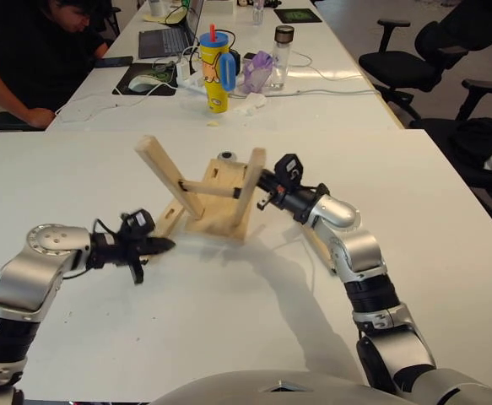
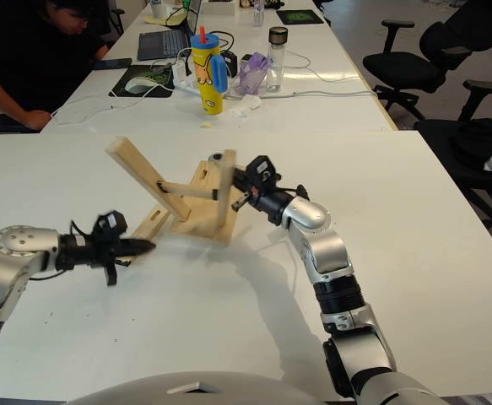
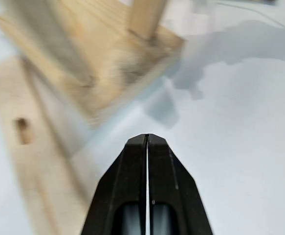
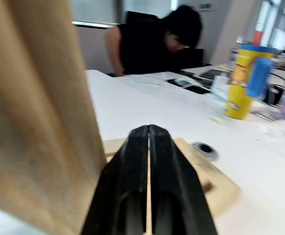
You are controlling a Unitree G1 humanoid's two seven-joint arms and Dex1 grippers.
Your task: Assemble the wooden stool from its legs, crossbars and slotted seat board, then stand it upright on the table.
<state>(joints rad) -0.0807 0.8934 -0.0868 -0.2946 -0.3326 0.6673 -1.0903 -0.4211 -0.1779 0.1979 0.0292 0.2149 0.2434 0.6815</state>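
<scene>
Left gripper [image 3: 147,136]: pinched shut, empty, low over the table [image 1: 414,219], just short of the stool [image 1: 220,215].
Right gripper [image 4: 148,128]: closed too (nothing between the fingers), right beside a raised leg [image 1: 251,179].
Stool: half-built, tilted, mid-table between both grippers.

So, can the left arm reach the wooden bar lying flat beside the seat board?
Probably yes: the left gripper sits just short of the wooden bar, nothing between; its jaws are shut.

Pale wooden stool [image 1: 220,211], white table [image 1: 448,228], yellow cup [image 1: 216,89]
</scene>
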